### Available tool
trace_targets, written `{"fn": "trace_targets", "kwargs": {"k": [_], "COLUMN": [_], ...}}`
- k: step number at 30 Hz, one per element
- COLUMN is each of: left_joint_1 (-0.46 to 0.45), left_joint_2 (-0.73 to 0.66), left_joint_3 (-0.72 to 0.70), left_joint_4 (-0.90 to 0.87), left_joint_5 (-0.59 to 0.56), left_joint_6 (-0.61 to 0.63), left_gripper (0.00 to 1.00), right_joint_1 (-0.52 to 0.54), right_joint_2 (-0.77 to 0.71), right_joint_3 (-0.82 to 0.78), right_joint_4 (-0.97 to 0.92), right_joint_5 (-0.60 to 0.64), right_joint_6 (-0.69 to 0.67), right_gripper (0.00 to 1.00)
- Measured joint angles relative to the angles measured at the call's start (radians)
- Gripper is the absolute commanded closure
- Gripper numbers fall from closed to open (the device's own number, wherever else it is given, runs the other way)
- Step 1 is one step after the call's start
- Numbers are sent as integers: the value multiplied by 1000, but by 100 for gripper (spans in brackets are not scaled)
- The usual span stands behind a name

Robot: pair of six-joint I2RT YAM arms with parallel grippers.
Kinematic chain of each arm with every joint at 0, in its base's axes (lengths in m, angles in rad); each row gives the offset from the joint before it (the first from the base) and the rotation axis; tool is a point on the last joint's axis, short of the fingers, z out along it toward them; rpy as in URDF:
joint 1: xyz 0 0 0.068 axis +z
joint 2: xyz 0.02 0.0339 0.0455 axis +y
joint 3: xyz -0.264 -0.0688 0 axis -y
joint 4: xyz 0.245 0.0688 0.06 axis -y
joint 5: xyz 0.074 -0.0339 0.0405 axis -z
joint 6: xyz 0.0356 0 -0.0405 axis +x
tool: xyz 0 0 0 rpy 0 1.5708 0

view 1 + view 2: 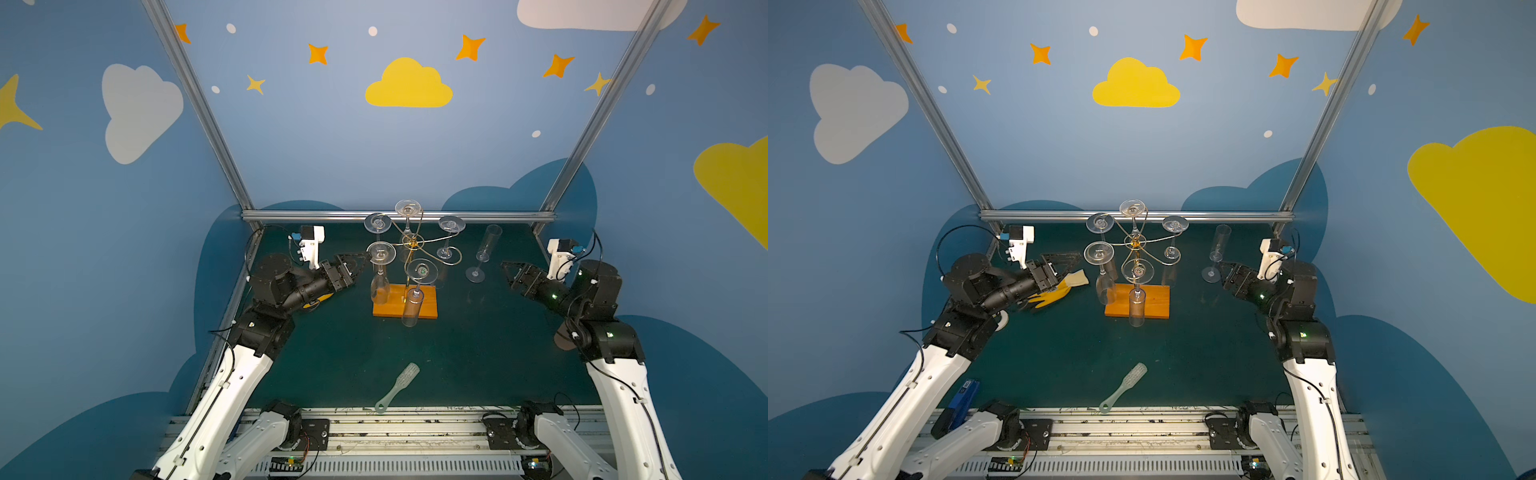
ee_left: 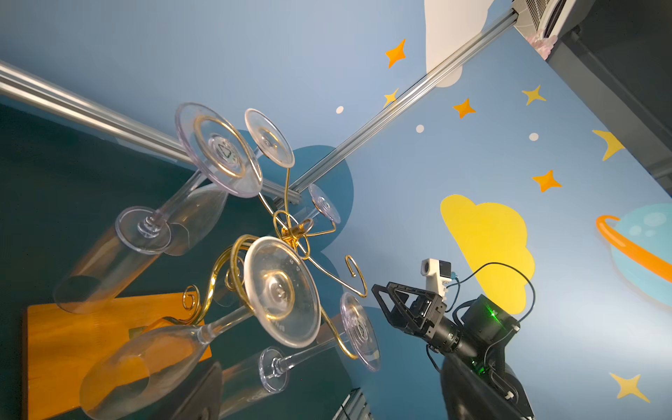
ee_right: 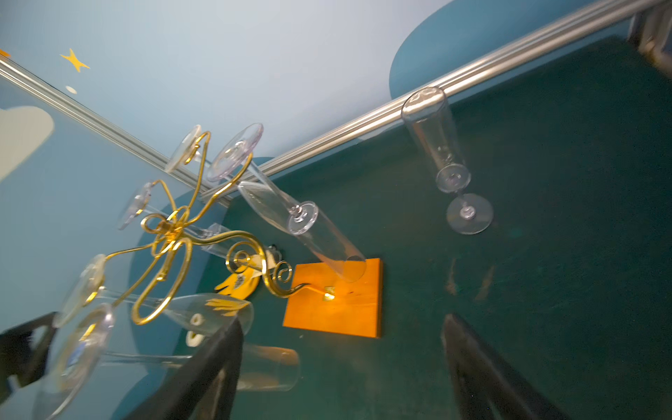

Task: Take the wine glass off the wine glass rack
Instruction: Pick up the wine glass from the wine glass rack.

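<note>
The wine glass rack (image 1: 411, 241) is gold wire on an orange wooden base (image 1: 428, 305), mid-table in both top views. Several clear wine glasses hang upside down from its curled arms. The front-left one (image 1: 380, 266) hangs just right of my left gripper (image 1: 361, 261), which is open and holds nothing. One clear flute (image 1: 482, 253) stands upright on the mat right of the rack. My right gripper (image 1: 508, 269) is open beside that flute's foot, empty. In the right wrist view both dark fingers (image 3: 218, 356) frame bare mat near the base (image 3: 338, 309).
A clear plastic brush (image 1: 397, 386) lies near the front edge. A yellow glove (image 1: 1054, 291) lies under my left arm, and a blue object (image 1: 963, 399) sits at the front left. An aluminium rail (image 1: 399, 216) bounds the back, close behind the rack.
</note>
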Motion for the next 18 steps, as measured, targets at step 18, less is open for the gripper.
{"fn": "trace_targets", "kwargs": {"k": [18], "left_joint_1": [2], "left_joint_2": [-96], "left_joint_3": [-53], "left_joint_4": [-20], "left_joint_5": [-108], "left_joint_6": [10], "left_gripper": [6], "right_joint_1": [329], "right_joint_2": [-25], "right_joint_3": [-88], "right_joint_4": [243], "right_joint_5": [-267], "right_joint_6": [503], "right_gripper": [52]}}
